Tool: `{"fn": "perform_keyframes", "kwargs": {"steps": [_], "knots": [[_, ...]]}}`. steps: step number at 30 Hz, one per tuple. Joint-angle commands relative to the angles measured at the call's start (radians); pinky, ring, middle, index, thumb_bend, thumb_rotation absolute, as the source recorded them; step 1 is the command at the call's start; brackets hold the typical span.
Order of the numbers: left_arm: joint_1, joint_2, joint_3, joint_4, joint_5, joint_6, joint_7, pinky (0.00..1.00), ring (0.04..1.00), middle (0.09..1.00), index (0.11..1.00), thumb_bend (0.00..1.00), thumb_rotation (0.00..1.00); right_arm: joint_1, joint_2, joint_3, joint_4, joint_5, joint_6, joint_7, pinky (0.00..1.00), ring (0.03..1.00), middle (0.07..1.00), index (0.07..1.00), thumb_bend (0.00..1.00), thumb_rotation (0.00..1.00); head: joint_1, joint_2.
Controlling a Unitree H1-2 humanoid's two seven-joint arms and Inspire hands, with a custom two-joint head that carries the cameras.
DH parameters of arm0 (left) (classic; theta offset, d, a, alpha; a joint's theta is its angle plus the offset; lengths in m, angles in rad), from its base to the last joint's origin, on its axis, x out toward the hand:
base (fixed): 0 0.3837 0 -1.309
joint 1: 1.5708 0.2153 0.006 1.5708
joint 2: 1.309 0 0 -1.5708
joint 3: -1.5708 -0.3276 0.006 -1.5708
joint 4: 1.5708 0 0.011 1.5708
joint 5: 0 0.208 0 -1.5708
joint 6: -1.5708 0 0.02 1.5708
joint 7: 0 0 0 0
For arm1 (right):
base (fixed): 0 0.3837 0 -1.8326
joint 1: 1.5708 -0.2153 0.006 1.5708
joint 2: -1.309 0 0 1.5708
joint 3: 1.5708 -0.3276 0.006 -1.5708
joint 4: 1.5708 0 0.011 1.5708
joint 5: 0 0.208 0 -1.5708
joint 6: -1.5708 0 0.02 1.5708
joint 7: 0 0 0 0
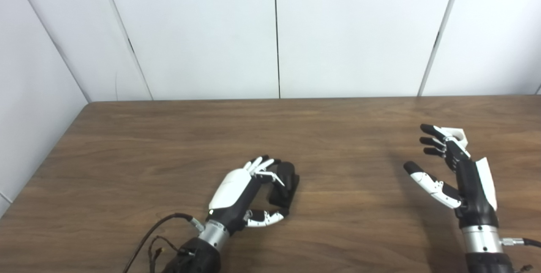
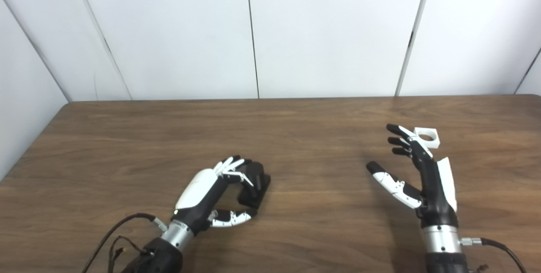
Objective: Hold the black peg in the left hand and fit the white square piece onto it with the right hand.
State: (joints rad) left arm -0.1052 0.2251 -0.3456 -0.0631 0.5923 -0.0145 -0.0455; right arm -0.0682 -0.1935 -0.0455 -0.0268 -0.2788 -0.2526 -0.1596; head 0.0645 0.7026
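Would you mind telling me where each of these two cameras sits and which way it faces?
Left eye view: on the robot's head, looking down and forward at the wooden table and white wall; both forearms enter from below, left hand at the black peg, right hand open.
Right eye view: beside it, slightly to the right, same direction; the white square piece behind the right hand's fingers shows more fully.
Shared: table, wall, both hands, peg and piece.

Bright, even overhead light — soft faint shadows under hands on table [image 1: 169,146]; slight softness, no glare.
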Motion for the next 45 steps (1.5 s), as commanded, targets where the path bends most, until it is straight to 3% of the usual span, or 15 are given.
{"fn": "perform_keyframes", "kwargs": {"steps": [1, 6, 12, 19, 32, 45], "knots": [[-0.012, 0.004, -0.009, -0.043, 0.001, -0.022, -0.023, 1.00, 0.998, 0.936, 0.483, 0.52, 0.06, -0.001, 0.008, 0.004, 0.043, -0.018, -0.035, -0.014, 0.70, 0.765, 0.827, 0.797, 0.60, 0.50, 0.001, 0.001], [-0.012, 0.000, -0.031, -0.030, -0.014, -0.066, -0.045, 1.00, 1.000, 0.934, 0.483, 0.52, 0.06, -0.003, 0.011, 0.006, 0.051, -0.013, -0.050, -0.015, 0.69, 0.766, 0.829, 0.791, 0.60, 0.49, -0.003, 0.001], [-0.029, 0.013, -0.051, -0.027, -0.072, -0.117, -0.120, 1.00, 1.000, 0.944, 0.484, 0.52, 0.06, -0.001, 0.017, 0.005, 0.040, -0.020, -0.036, -0.018, 0.69, 0.765, 0.829, 0.792, 0.61, 0.49, -0.006, 0.003], [-0.049, 0.035, -0.034, -0.013, -0.090, -0.150, -0.163, 1.00, 1.000, 0.946, 0.483, 0.52, 0.06, -0.001, 0.022, 0.008, 0.040, -0.021, -0.036, -0.018, 0.70, 0.766, 0.832, 0.795, 0.60, 0.48, -0.018, 0.006], [-0.062, 0.039, 0.066, 0.042, 0.005, -0.131, -0.058, 1.00, 1.000, 0.936, 0.485, 0.52, 0.06, 0.000, 0.030, 0.008, 0.024, -0.012, -0.008, -0.009, 0.71, 0.781, 0.837, 0.792, 0.62, 0.49, -0.028, 0.012], [-0.077, 0.001, 0.096, 0.083, 0.080, -0.103, 0.043, 0.97, 0.979, 0.909, 0.487, 0.52, 0.06, 0.001, 0.024, 0.009, 0.021, -0.017, -0.014, -0.007, 0.71, 0.771, 0.834, 0.793, 0.62, 0.49, -0.029, 0.018]]}}
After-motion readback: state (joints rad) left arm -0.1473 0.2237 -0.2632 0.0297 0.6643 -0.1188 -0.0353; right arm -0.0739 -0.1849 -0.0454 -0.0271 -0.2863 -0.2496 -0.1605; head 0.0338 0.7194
